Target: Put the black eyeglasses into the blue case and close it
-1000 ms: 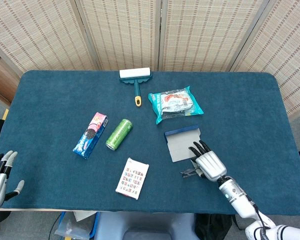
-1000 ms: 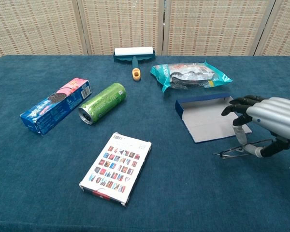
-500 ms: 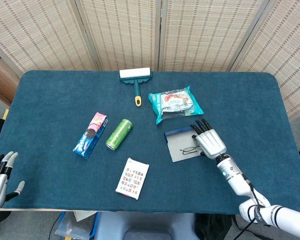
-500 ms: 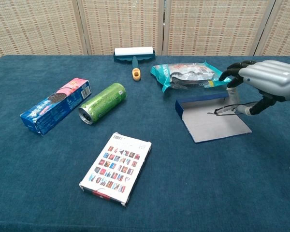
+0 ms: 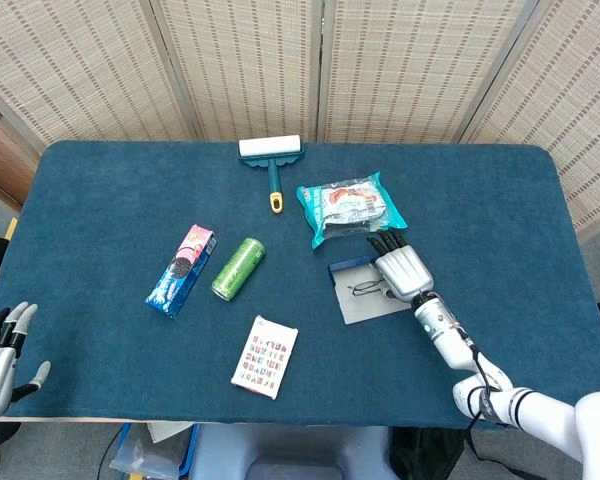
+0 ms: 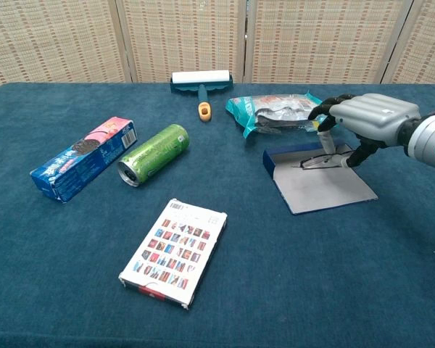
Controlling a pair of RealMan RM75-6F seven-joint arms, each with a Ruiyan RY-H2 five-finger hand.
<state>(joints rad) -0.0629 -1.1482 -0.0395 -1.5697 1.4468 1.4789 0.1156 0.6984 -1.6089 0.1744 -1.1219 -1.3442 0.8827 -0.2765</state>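
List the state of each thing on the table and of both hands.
blue case: open, lying flat
black eyeglasses: held over the case
right hand: pinching the eyeglasses
left hand: open, off the table
green can: on its side
lint roller: lying flat

Matt napped cloth on table (image 6: pixel 72 290)

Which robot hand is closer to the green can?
Right. The right hand hovers over the blue case, past the green can; the left hand sits at the table's far near-left corner.
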